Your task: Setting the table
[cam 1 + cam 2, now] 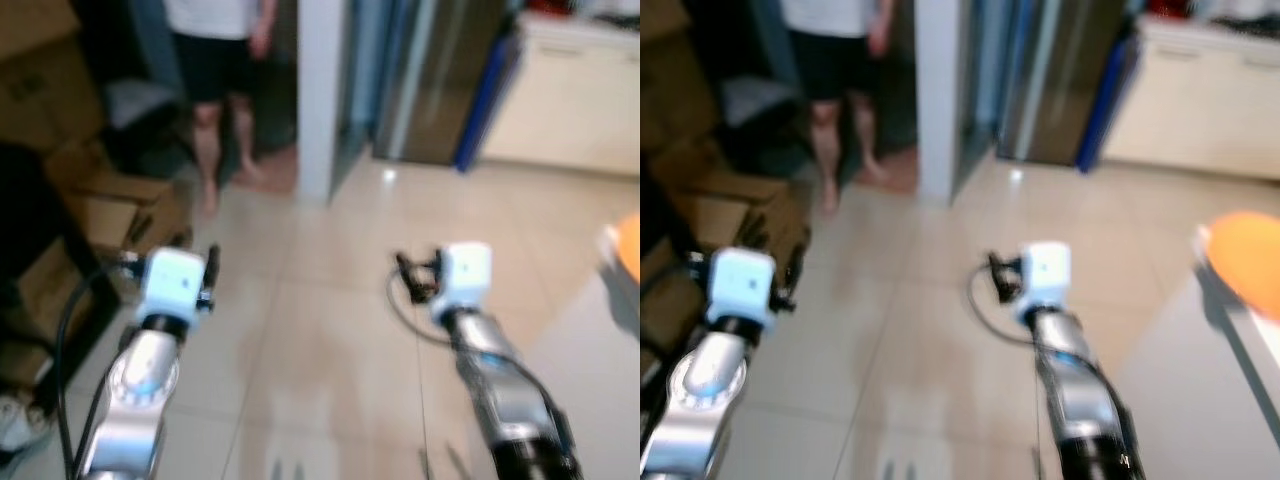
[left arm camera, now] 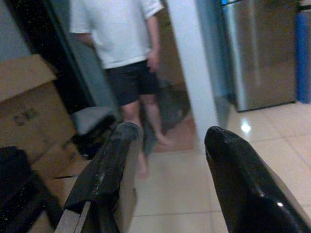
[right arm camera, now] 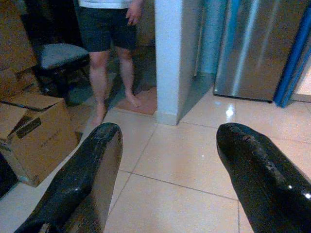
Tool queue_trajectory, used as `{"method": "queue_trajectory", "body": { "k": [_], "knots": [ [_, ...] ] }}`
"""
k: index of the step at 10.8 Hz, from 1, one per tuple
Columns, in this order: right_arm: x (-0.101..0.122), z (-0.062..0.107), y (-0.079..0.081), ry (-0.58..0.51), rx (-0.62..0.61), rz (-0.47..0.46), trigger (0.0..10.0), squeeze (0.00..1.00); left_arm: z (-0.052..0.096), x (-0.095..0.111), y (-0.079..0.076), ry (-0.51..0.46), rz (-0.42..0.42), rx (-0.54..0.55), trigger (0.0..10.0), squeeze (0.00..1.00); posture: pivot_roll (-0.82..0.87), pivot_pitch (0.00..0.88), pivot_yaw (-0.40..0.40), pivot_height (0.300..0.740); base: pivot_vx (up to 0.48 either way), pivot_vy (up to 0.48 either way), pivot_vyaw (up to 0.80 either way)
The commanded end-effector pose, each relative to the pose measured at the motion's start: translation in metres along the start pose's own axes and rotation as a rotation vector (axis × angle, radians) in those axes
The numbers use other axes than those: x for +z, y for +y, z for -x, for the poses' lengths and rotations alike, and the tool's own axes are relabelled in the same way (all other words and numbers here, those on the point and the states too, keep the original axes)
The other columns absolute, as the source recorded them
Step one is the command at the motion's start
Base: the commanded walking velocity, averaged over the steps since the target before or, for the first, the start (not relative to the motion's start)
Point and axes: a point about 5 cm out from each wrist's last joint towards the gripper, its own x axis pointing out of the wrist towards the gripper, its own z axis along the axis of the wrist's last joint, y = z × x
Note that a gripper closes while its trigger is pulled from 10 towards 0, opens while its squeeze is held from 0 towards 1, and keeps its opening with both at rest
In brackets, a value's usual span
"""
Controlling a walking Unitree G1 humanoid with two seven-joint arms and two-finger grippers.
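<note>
Both silver arms reach forward over a beige tiled floor (image 1: 320, 330). In the left wrist view, my left gripper (image 2: 170, 133) is open with nothing between its black fingers (image 2: 112, 165). My right gripper (image 3: 167, 131) is open too and holds nothing. From the head, the left gripper (image 1: 170, 255) sits at the left and the right gripper (image 1: 420, 270) near the middle. At the right edge, an orange object (image 1: 1245, 255) lies on a pale tabletop (image 1: 1200, 400), to the right of and beyond the right gripper. The view is blurred.
A person (image 1: 220, 60) in a white shirt and dark shorts stands barefoot at the back left, beside a white pillar (image 1: 320, 90). Cardboard boxes (image 1: 120, 200) and dark furniture line the left side. A steel fridge (image 1: 440, 80) and a cream cabinet (image 1: 580, 90) stand behind.
</note>
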Motion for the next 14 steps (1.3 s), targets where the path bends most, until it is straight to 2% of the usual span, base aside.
{"method": "queue_trajectory", "body": {
  "k": [1,4,5,6,8,12,14],
  "knots": [
    [0.006,-0.004,0.013,-0.016,0.040,-0.007,10.0,0.00,0.001,-0.002,0.008,0.017,-0.022,0.019,10.0,0.00,0.08,0.000,-0.035,0.740,0.412,0.000,0.00],
    [0.008,-0.003,0.011,-0.027,0.032,0.000,10.0,0.00,0.003,-0.003,0.010,0.023,-0.033,0.032,10.0,0.00,0.09,0.000,-0.055,0.740,0.411,0.000,0.00],
    [0.009,-0.004,0.012,-0.023,0.040,-0.008,10.0,0.00,0.002,0.001,0.011,0.014,-0.036,0.032,10.0,0.00,0.09,0.000,-0.060,0.740,0.416,0.000,0.00],
    [0.016,-0.009,0.017,-0.053,0.068,0.036,10.0,0.00,-0.001,0.005,0.014,0.012,-0.004,0.060,10.0,0.00,0.08,0.000,-0.052,0.740,0.416,0.000,0.00],
    [0.024,-0.009,0.016,-0.091,0.052,0.032,10.0,0.00,-0.005,0.012,0.017,-0.011,0.003,0.073,10.0,0.00,0.07,0.000,-0.059,0.740,0.412,0.000,0.00],
    [0.032,-0.005,0.009,-0.119,0.033,0.010,10.0,0.00,-0.003,0.013,0.003,-0.017,-0.018,0.027,10.0,0.00,0.07,0.000,-0.075,0.740,0.411,0.000,0.00],
    [0.036,-0.008,0.013,-0.122,0.075,0.031,10.0,0.00,-0.002,0.012,0.001,-0.004,0.000,0.026,10.0,0.00,0.04,0.000,-0.073,0.740,0.412,0.000,0.00]
  ]
}}
